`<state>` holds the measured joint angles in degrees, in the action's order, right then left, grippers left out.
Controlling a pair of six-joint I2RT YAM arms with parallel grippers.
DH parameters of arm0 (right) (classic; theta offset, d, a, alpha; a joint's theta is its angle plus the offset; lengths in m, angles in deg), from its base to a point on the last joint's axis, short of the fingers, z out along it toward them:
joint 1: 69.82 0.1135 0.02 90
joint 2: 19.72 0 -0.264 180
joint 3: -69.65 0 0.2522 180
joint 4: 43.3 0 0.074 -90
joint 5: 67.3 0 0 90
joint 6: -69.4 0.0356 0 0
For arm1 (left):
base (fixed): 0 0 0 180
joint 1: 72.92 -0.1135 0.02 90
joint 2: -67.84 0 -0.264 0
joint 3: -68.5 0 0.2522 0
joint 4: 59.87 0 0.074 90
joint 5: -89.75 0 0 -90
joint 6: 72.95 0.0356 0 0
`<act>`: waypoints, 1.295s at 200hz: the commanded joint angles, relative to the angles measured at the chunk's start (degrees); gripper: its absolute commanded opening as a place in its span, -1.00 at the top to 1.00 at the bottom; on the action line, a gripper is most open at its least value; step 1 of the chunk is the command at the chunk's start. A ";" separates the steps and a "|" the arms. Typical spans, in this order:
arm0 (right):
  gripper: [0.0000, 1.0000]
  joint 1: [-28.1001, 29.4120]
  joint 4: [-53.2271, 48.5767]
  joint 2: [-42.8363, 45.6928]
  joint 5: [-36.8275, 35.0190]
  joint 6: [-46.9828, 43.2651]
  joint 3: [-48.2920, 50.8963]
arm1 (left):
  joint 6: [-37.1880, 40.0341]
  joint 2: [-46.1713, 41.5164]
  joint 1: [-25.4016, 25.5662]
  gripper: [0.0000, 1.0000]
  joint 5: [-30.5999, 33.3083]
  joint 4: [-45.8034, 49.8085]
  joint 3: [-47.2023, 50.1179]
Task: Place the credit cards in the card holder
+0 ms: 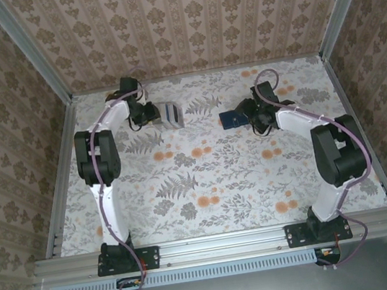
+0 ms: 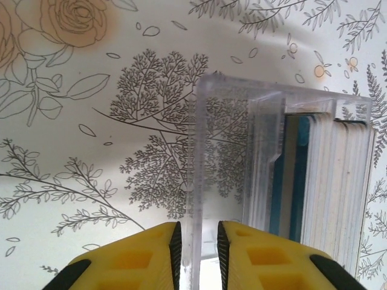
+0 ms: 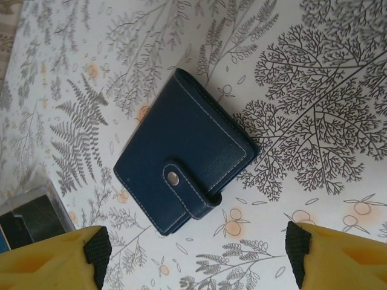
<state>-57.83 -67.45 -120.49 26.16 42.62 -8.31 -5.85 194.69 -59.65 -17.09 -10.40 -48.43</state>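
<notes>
**Item 1: tabletop** (image 1: 206, 179). White floral-print surface, walled on three sides by patterned panels.

**Item 2: card holder** (image 3: 187, 151). Small dark navy leather-look folding case with pale stitching. It is closed, with its tab fastened by a metal snap. It lies flat on the tabletop towards the far right, seen from above at (image 1: 231, 118), well apart from the rack.

**Item 3: right end effector** (image 3: 198, 241). Yellow fingers are spread wide with nothing between them. The card holder lies just ahead of the fingertips, roughly centred on the gap and untouched.

**Item 4: pale see-through slotted plastic rack** (image 2: 224, 157). It stands on the tabletop at far left-centre, seen from above at (image 1: 171, 114).

**Item 5: credit cards** (image 2: 338, 181). A stack of thin plastic cards stands on edge in the rack's slots. Pale edges are outermost, with teal-blue ones (image 2: 296, 175) beside them.

**Item 6: left end effector** (image 2: 198, 241). Yellow fingers are drawn close together, one on each side of the rack's clear outer wall. Whether they press on that wall cannot be told. The cards sit off to the right of the fingers, not between them.
</notes>
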 commanded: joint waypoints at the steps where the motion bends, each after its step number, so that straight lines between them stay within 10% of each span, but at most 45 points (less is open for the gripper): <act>1: -0.55 -0.13 -0.25 -2.77 0.58 5.80 -2.84 | -1.87 -3.98 2.96 0.50 1.97 -1.63 3.30; 74: -0.36 0.75 0.91 -8.22 1.60 17.00 -4.97 | -4.64 -3.60 7.89 0.56 -1.43 -2.70 4.46; 150: -0.48 1.76 -11.32 -15.02 1.95 16.60 -16.11 | -2.06 -7.31 7.56 0.10 -3.70 -2.56 4.54; 182: -0.21 3.21 -26.43 -17.94 -1.13 15.58 -23.67 | -2.67 -14.38 6.29 -0.05 -4.71 -4.73 8.89; 259: -0.18 7.38 -34.26 -20.92 -16.36 -11.78 -32.63 | -1.69 -34.36 4.72 -0.15 1.50 -6.62 25.81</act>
<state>-51.05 -100.08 -140.75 16.35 45.70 -39.70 -9.59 164.66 -54.05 -18.64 -17.77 -26.77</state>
